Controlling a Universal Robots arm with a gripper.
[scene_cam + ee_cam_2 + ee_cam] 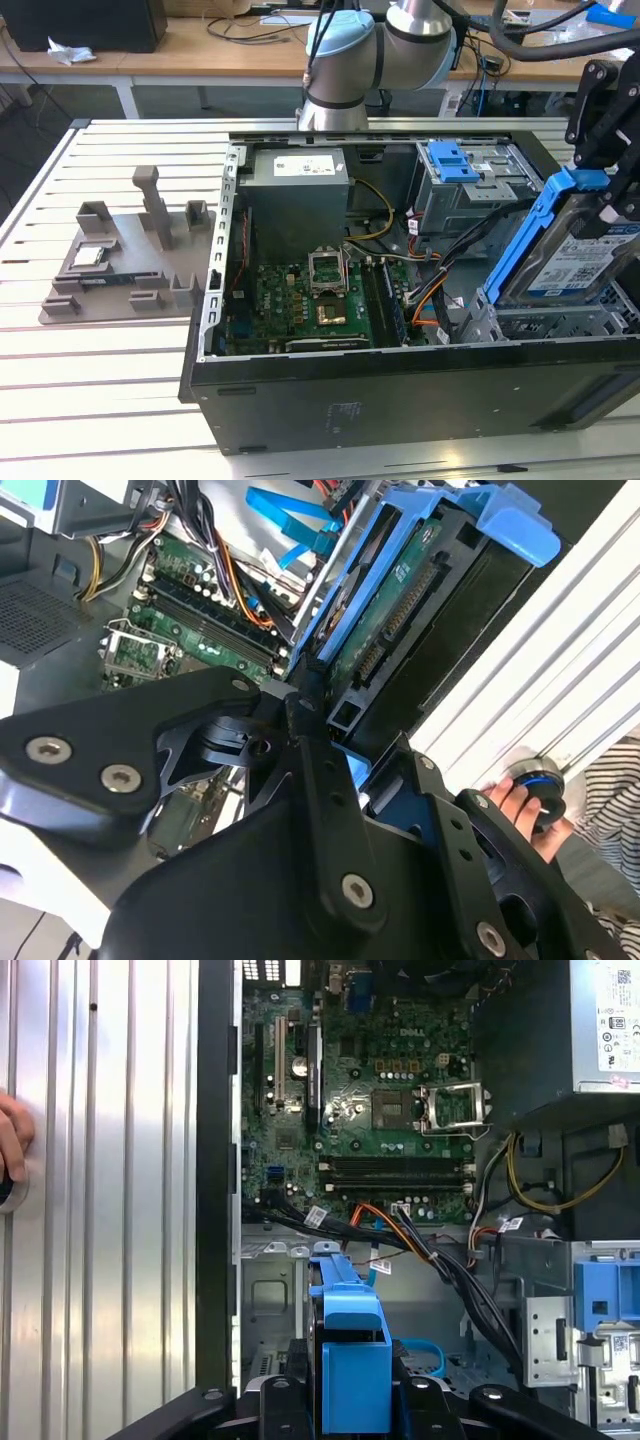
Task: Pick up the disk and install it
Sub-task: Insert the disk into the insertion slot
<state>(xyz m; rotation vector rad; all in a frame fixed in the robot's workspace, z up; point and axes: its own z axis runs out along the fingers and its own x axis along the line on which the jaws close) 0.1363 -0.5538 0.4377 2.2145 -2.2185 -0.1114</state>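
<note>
The disk [578, 258], a silvery hard drive with a blue-and-white label in a blue plastic rail frame [532, 235], hangs tilted over the right end of the open computer case [400, 380]. My gripper [612, 205] is shut on its upper edge. Below it lies the metal drive cage [560, 322]. In the second wrist view the disk's green circuit-board underside [400, 595] runs away from the black fingers [318, 770]. In the first wrist view the blue frame [350, 1345] sits between the gripper's links, above the cage floor [268, 1300].
Inside the case are the green motherboard [310, 300], the grey power-supply box [297, 195], another blue caddy [450, 160] and cable bundles [440, 290] beside the cage. A grey parts fixture [120, 255] lies on the slatted table at the exterior view's left. A person's hand [520, 800] rests beside the case.
</note>
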